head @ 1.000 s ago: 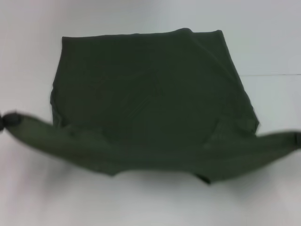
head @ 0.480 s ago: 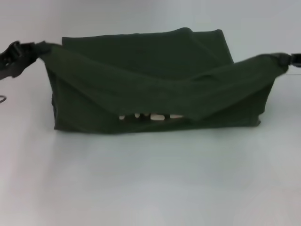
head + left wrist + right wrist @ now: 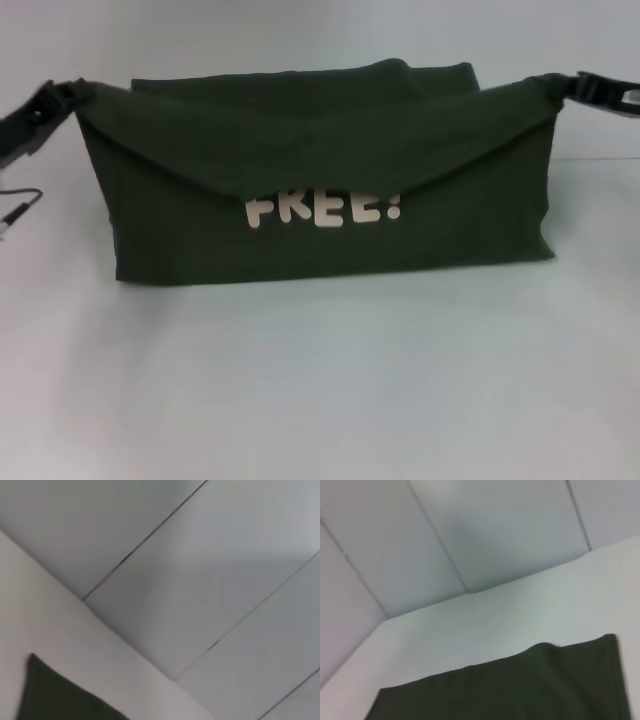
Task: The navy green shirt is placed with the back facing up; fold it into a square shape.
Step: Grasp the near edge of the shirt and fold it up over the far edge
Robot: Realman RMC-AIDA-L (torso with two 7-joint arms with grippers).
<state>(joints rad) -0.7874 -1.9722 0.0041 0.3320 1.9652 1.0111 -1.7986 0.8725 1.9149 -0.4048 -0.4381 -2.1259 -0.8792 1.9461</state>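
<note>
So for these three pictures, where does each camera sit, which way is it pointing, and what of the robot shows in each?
Head view: on the robot's head, looking forward and down at the navy green shirt on the white table; left end effector and right end effector each grip a raised corner.
Left wrist view: on the left wrist, facing a panelled wall; no robot part shows.
Right wrist view: on the right wrist, facing the same kind of wall; no robot part shows.
Shared: all three show the shirt.

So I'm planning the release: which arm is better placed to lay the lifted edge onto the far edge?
Neither alone. The left gripper and right gripper each pinch one corner of the navy green shirt, level and near its far edge, so both should lower together.
</note>
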